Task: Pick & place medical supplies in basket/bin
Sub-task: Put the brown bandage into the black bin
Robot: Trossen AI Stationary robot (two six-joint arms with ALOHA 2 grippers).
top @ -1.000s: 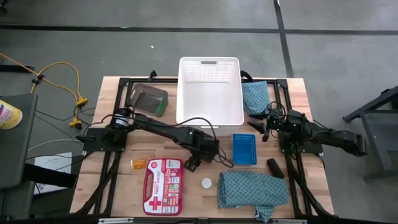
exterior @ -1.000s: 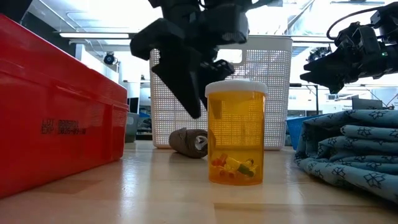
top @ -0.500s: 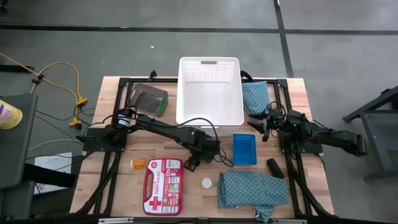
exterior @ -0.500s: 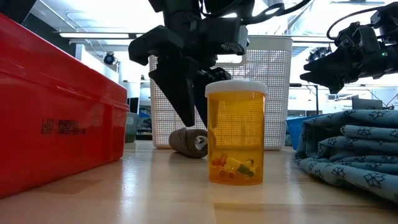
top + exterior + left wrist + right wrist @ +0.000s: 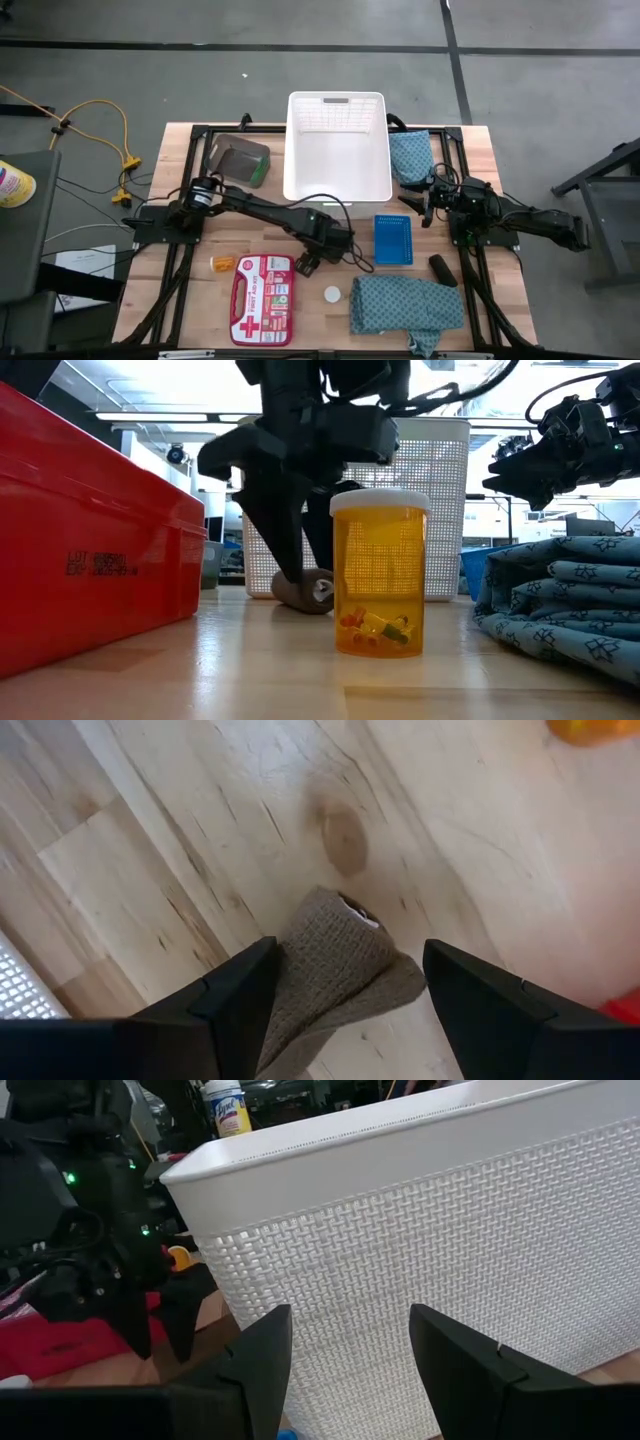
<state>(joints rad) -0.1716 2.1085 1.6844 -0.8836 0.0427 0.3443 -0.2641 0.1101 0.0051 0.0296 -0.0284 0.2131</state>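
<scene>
Lowered left pincer (image 5: 345,982) straddles coarse-woven brown roll (image 5: 340,960)

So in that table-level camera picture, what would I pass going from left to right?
Red first aid case → brown roll with the left gripper above it → orange bottle → folded teal cloth, with the right gripper hanging above it.

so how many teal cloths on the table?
2: one teal cloth just right of the white basket, a larger one at the table's near-right edge. Others may be hidden.
</scene>
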